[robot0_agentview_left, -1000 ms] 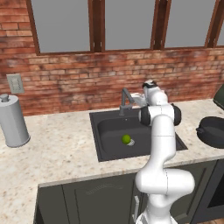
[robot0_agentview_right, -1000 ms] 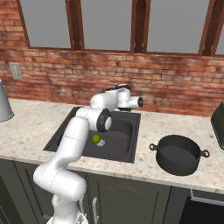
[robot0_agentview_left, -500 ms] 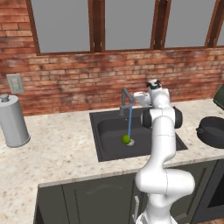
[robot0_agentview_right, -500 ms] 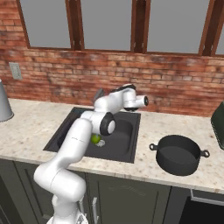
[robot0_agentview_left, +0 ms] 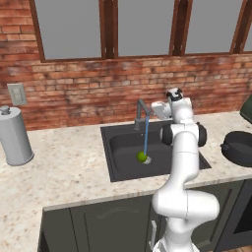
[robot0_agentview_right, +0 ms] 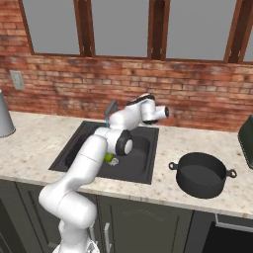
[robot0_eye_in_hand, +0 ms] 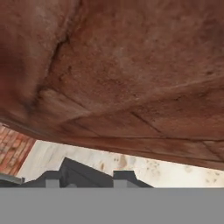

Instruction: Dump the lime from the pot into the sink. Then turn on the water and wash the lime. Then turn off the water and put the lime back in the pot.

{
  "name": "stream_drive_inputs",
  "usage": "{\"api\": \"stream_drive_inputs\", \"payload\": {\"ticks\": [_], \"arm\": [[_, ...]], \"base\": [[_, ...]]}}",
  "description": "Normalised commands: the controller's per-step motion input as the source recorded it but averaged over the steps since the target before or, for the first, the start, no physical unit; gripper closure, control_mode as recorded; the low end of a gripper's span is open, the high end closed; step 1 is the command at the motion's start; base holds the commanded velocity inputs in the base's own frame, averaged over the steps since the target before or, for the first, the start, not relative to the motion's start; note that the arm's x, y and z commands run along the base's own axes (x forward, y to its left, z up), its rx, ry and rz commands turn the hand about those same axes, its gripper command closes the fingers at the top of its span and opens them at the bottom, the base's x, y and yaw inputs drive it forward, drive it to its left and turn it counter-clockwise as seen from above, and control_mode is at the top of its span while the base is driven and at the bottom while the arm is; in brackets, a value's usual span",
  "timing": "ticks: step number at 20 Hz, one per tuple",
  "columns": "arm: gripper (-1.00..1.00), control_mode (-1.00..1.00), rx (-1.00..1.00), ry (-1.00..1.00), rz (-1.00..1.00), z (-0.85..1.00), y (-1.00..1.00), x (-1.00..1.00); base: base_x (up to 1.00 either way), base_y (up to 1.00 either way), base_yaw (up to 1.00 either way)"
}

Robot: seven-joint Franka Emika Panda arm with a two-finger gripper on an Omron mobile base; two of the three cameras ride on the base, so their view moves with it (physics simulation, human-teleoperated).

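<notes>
One thin blue water stream [robot0_agentview_left: 145,138], absent a second ago, now falls from the grey angular faucet [robot0_agentview_left: 141,110] onto the small green lime [robot0_agentview_left: 141,156] in the black recessed sink [robot0_agentview_left: 123,145]; claw [robot0_agentview_left: 156,109] together at faucet; washing begun.

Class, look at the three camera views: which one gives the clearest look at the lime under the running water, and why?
The left base view: the lime sits in plain sight in the sink, right under the blue stream from the faucet. In the right base view the arm covers most of the stream. The hand view faces the brick wall.
</notes>
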Motion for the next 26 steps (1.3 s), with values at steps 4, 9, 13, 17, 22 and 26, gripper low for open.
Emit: {"api": "stream_drive_inputs", "payload": {"ticks": [4,9,13,17,22,26], "arm": [[-1.0,-1.0,0.0,0.0,0.0,0.0,0.03,-0.31],[-1.0,-1.0,0.0,-0.06,0.0,0.06,-0.04,-0.5],[-1.0,-1.0,0.0,-0.12,0.0,0.17,-0.21,-0.69],[-1.0,-1.0,0.0,-0.13,0.0,0.07,-0.04,-0.78],[-1.0,-1.0,0.0,-0.12,0.0,0.0,0.04,-0.56],[-1.0,-1.0,0.0,-0.11,0.0,0.0,0.28,-0.15]], "base": [[0.0,0.0,0.0],[0.0,0.0,0.0],[0.0,0.0,0.0],[0.0,0.0,0.0],[0.0,0.0,0.0],[0.0,0.0,0.0]]}}
